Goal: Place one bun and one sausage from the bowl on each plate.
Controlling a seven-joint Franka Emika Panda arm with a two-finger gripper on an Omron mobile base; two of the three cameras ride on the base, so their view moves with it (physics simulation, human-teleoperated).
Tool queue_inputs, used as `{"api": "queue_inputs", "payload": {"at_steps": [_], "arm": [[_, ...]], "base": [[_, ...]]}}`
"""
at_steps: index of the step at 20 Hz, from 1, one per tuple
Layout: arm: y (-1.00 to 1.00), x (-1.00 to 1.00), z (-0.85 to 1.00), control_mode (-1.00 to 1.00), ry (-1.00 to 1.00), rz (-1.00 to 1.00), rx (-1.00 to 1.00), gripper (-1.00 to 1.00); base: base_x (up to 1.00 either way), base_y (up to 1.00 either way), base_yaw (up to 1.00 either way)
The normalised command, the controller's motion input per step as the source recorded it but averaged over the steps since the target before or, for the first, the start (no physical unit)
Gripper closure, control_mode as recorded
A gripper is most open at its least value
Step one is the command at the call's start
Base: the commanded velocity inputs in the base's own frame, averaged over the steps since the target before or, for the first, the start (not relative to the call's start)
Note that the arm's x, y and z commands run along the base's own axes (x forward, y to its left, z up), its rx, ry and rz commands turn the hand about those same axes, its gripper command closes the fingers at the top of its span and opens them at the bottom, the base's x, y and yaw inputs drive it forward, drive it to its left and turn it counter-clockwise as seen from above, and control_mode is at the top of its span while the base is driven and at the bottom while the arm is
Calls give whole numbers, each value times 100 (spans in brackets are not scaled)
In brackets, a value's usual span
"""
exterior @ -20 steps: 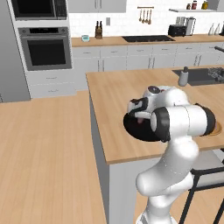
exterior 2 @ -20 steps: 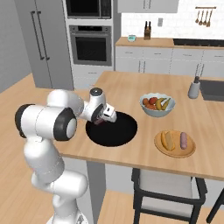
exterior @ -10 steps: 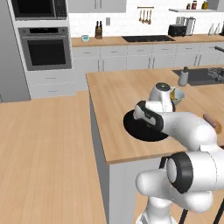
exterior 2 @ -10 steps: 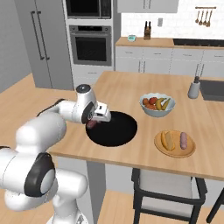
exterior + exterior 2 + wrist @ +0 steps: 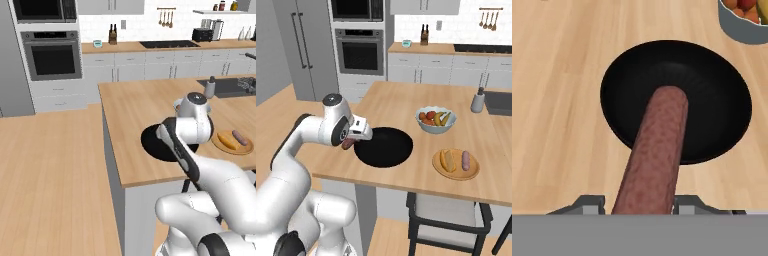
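Note:
My gripper (image 5: 349, 143) is shut on a reddish-brown sausage (image 5: 347, 145), held just off the left rim of the wide black bowl (image 5: 391, 150). In the hand view the sausage (image 5: 654, 150) runs up from between the fingertips (image 5: 587, 202), its far end over the bowl (image 5: 712, 100), whose visible inside is bare. The tan wood-coloured plate (image 5: 456, 173) lies to the right and carries a bun (image 5: 446, 160) and a second sausage (image 5: 466, 160). From the left base view the bowl (image 5: 151, 145) is partly hidden by my arm, with the plate (image 5: 227, 150) beyond.
A white bowl of colourful fruit (image 5: 436, 120) stands behind the black bowl, and a small grey dispenser (image 5: 477, 100) sits beside the sink at the far right. The countertop runs under my gripper. A stool stands below the counter.
My gripper has swung left from above the bowl's middle to its left rim, carrying the sausage. The arm has folded round; bowl and plate have stayed put.

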Motion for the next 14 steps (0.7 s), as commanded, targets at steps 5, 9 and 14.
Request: {"api": "queue_inputs", "payload": {"at_steps": [5,9,14], "arm": [[0,-63,59,-100,7,-15,0,100],[0,-30,33,-100,0,1,0,100],[0,-23,19,-100,0,1,0,100]], "base": [[0,0,0],[0,0,0],[0,0,0]]}}
